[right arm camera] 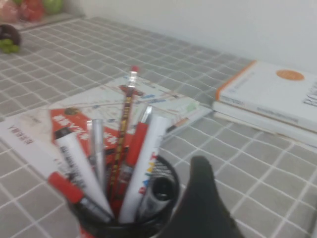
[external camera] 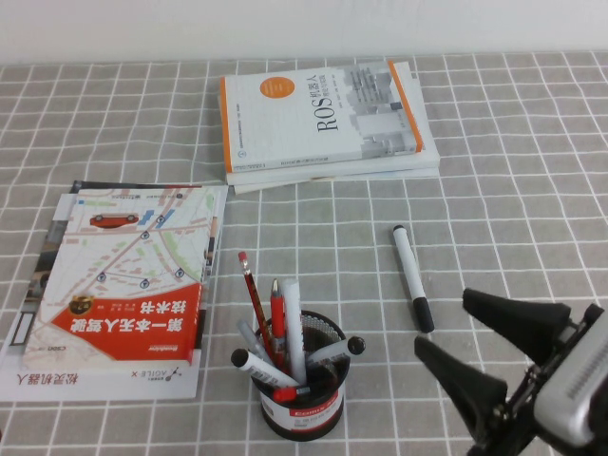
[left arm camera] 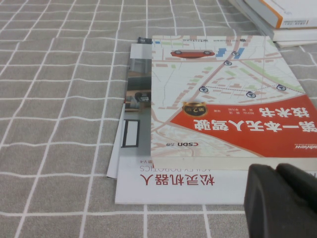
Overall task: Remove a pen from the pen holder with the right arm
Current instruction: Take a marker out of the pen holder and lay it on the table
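Observation:
A black mesh pen holder (external camera: 302, 404) stands near the table's front edge, holding a red pencil (external camera: 255, 302), a red pen (external camera: 277, 321) and several markers. One black-and-white marker (external camera: 411, 275) lies flat on the cloth to the holder's right. My right gripper (external camera: 445, 323) is open at the lower right, empty, its fingertips just short of that marker's near end. In the right wrist view one dark finger (right arm camera: 203, 198) shows beside the pen holder (right arm camera: 124, 223). My left gripper (left arm camera: 282, 198) is shut, held back out of the high view, off its front left.
A stack of white-and-orange books (external camera: 328, 119) lies at the back centre. The red-and-white map book (external camera: 128, 285) rests on a larger booklet at the left. Grey checked cloth (external camera: 532, 190) covers the table. Fruit (right arm camera: 10, 37) sits far off in the right wrist view.

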Available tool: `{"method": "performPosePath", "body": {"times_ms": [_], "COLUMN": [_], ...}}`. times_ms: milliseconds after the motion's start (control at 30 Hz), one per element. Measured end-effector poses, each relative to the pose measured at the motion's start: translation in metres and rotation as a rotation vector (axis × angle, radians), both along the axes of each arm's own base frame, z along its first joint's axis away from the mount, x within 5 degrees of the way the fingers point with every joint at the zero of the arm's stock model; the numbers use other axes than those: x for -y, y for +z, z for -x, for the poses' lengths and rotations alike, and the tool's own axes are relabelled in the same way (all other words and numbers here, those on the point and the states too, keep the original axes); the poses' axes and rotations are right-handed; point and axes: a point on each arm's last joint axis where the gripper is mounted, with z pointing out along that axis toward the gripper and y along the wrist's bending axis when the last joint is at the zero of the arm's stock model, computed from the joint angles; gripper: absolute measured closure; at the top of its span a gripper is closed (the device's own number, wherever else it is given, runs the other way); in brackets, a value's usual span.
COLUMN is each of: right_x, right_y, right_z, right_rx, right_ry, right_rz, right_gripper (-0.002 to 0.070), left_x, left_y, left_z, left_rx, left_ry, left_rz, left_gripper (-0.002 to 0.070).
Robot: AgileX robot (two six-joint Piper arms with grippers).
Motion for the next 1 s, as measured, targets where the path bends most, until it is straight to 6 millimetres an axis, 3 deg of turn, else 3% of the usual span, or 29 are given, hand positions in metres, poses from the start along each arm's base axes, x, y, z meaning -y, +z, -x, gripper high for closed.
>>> {"method": "performPosePath", "body": {"times_ms": [433, 1000], "right_x": [-0.018, -0.042], "right_y": [-0.005, -0.066], "right_z": [0.01, -0.006], "right_rx": [0.147, 0.015], "right_ry": [0.207, 0.239], "right_rz": [-0.007, 0.102], "right_gripper": [0.0241, 0.024], "left_x": [0.0, 0.0], "left_y": [0.0, 0.0], "left_z": [0.0, 0.0], "left_rx": [0.0, 0.0], "left_ry": [0.0, 0.0], "left_rz": [0.0, 0.0], "left_gripper": [0.0678, 0.0678]}}
